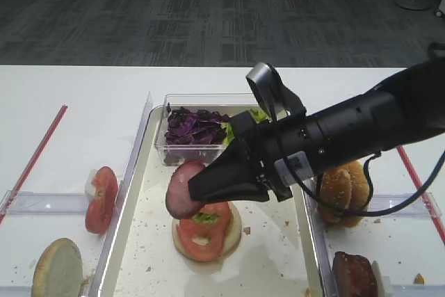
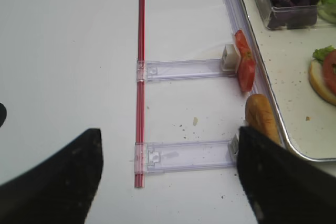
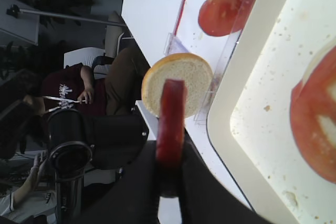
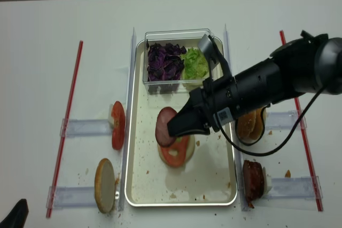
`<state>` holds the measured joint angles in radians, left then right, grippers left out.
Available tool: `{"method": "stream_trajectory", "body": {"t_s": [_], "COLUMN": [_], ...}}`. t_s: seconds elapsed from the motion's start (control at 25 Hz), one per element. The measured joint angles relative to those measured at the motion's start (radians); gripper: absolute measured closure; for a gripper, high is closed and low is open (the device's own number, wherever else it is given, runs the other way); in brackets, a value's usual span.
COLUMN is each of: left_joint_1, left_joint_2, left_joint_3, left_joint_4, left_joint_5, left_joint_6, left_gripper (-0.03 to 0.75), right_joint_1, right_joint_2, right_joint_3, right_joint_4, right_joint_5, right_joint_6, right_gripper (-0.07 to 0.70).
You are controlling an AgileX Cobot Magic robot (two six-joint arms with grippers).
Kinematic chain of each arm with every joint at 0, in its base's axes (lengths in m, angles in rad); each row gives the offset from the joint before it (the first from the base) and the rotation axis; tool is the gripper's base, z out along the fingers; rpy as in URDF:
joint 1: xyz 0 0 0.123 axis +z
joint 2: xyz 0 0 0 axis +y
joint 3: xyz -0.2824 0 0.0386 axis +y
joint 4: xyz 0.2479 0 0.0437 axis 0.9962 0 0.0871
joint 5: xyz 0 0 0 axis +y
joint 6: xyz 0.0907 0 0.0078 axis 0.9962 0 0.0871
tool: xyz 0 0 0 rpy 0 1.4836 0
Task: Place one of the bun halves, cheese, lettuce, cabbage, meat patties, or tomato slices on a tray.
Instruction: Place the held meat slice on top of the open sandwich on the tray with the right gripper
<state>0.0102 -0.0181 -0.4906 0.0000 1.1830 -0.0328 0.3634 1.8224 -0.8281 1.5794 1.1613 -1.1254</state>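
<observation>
My right gripper (image 1: 198,189) is shut on a reddish meat patty (image 1: 182,189), held on edge just above the cream tray (image 1: 128,206). In the right wrist view the patty (image 3: 170,124) stands clamped between the dark jaws. Below it on the tray lies a flat bun half (image 1: 235,231) with a bit of lettuce (image 1: 206,218) and a tomato slice (image 1: 205,231) on top. My left gripper (image 2: 168,145) hangs open over the bare table left of the tray, holding nothing.
A clear box at the tray's far end holds purple cabbage (image 1: 195,126) and green lettuce (image 4: 195,63). Tomato slices (image 1: 101,198) and a bun half (image 1: 57,269) stand in holders on the left. Sesame buns (image 1: 344,189) and another patty (image 1: 354,275) stand on the right.
</observation>
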Motion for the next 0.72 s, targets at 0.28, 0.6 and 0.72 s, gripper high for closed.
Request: {"method": "stream_trajectory", "body": {"t_s": [0.28, 0.6, 0.72], "left_joint_1": [0.0, 0.0, 0.0], "left_joint_2": [0.0, 0.0, 0.0], "left_joint_3": [0.0, 0.0, 0.0], "left_joint_4": [0.0, 0.0, 0.0], "left_joint_5": [0.0, 0.0, 0.0], "left_joint_6": [0.0, 0.0, 0.0], "left_gripper": [0.223, 0.223, 0.223], "right_joint_1": [0.0, 0.0, 0.0], "right_joint_2": [0.038, 0.039, 0.04], "right_joint_3": [0.0, 0.0, 0.0], "right_joint_4": [0.078, 0.052, 0.045], "right_joint_5": [-0.008, -0.021, -0.044], "right_joint_6": [-0.076, -0.075, -0.073], "right_gripper": [0.516, 0.516, 0.516]}}
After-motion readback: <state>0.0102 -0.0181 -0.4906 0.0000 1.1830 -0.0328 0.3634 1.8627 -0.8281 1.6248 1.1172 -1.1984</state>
